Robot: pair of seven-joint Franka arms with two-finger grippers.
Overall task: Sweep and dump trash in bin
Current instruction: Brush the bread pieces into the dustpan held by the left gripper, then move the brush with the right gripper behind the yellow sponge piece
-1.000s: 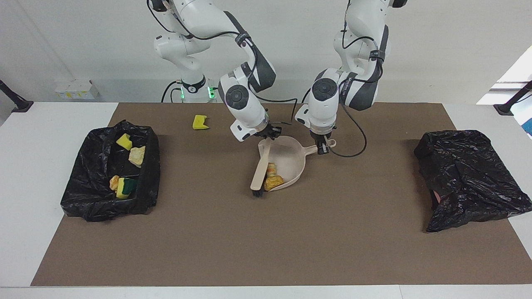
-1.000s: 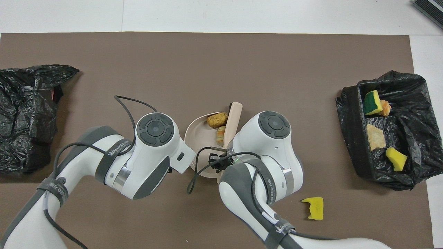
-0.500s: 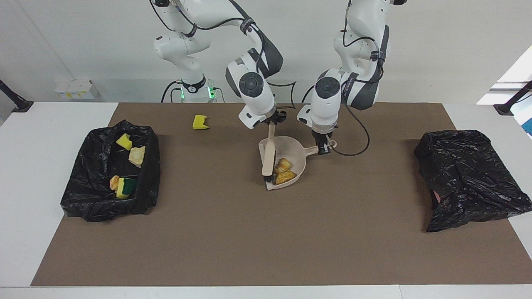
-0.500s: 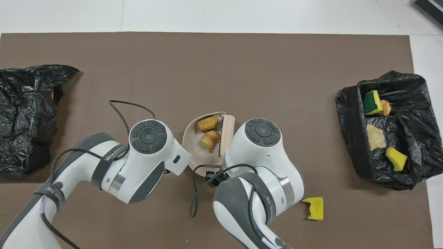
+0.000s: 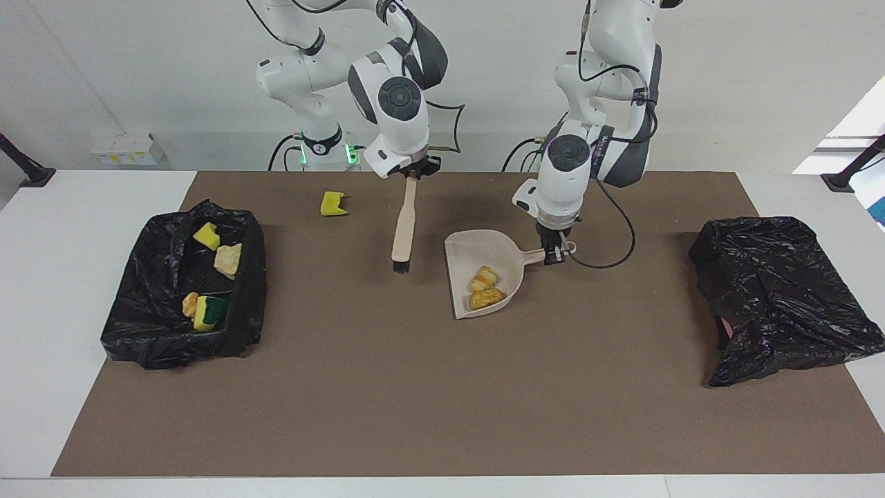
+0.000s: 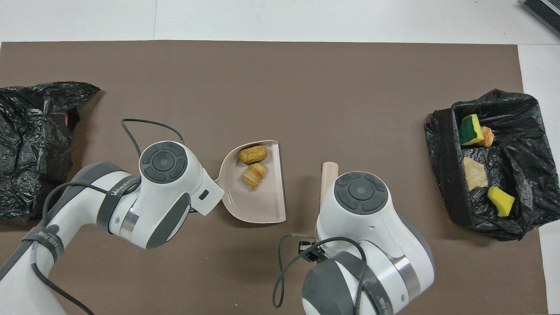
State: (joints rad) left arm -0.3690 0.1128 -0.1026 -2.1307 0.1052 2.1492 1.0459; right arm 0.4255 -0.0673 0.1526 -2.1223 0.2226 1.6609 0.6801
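My left gripper is shut on the handle of the beige dustpan, which holds two tan bread-like trash lumps. The overhead view shows the dustpan and those lumps, with the left gripper hidden under its arm. My right gripper is shut on the handle of the brush, which hangs bristles down over the mat beside the dustpan. A yellow sponge piece of trash lies on the mat close to the robots. The black-lined bin at the right arm's end holds several trash pieces.
A crumpled black bag lies at the left arm's end of the brown mat. From overhead, the bin and the brush tip show, and the right arm covers the loose sponge.
The right gripper lifted the brush out of the dustpan and swung it toward the right arm's end. The dustpan shifted slightly toward the left arm's end, and the two lumps slid deeper in.
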